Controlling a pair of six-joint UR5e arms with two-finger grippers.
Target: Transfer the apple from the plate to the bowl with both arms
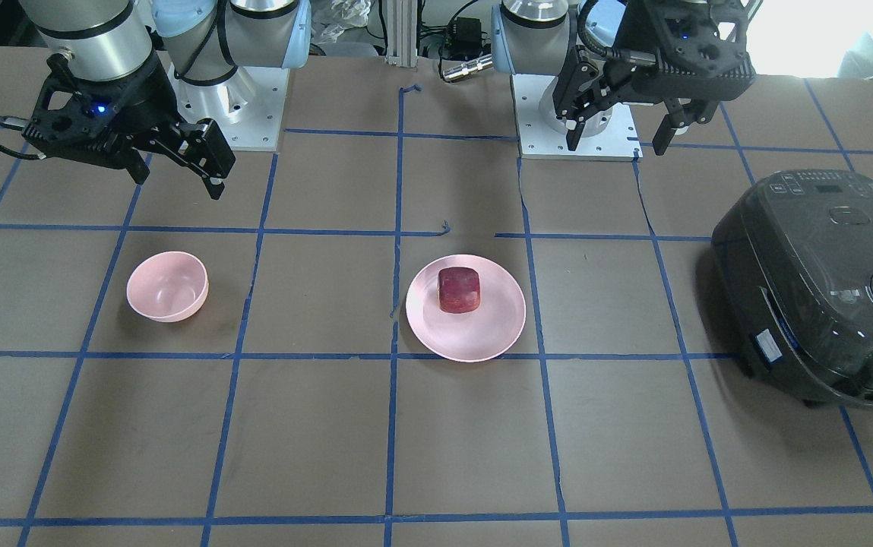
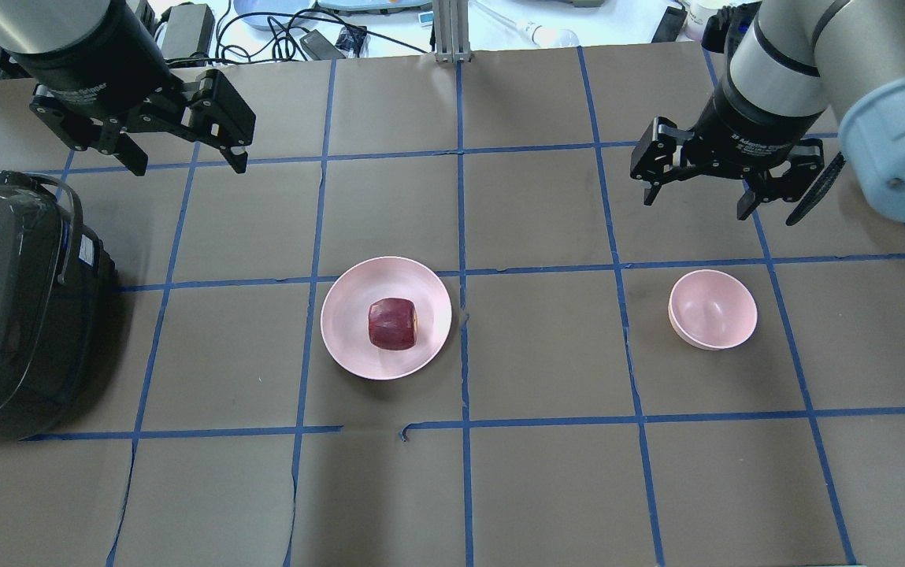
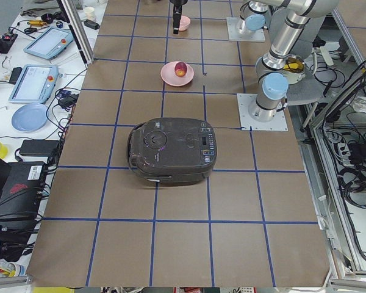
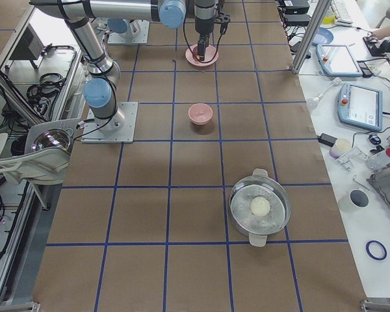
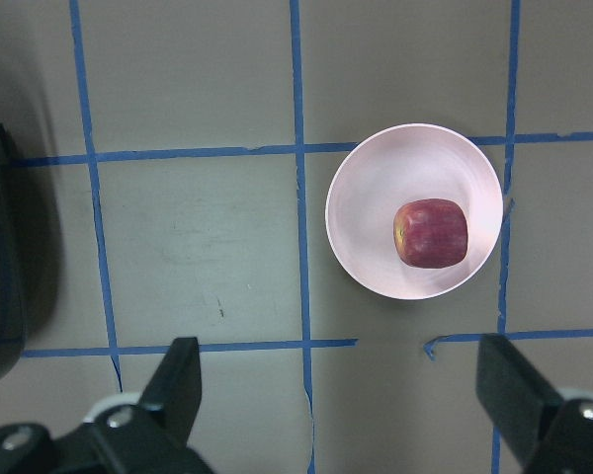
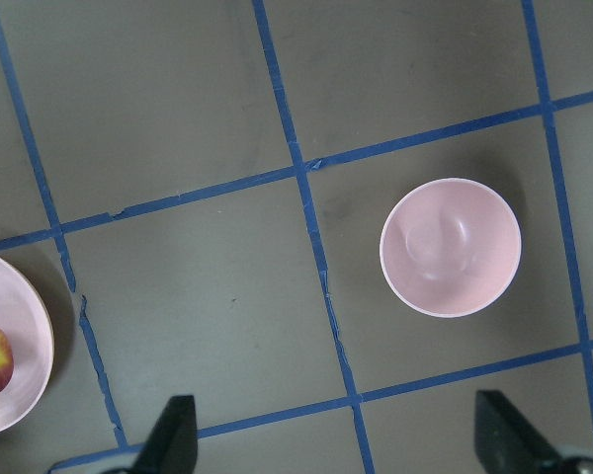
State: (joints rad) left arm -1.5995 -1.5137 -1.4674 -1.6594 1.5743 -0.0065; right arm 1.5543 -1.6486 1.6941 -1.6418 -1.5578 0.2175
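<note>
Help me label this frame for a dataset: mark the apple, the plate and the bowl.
apple [image 2: 391, 324]: overhead exterior view, centre of its top side.
plate [image 2: 342, 319]: overhead exterior view, bare surface left of the apple.
bowl [image 2: 713, 311]: overhead exterior view, inside surface near its middle.

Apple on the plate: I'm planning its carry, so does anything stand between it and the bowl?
Nothing visible does. Only taped table lies between the plate holding the apple and the bowl; the rice cooker sits on the plate's other side.
</note>
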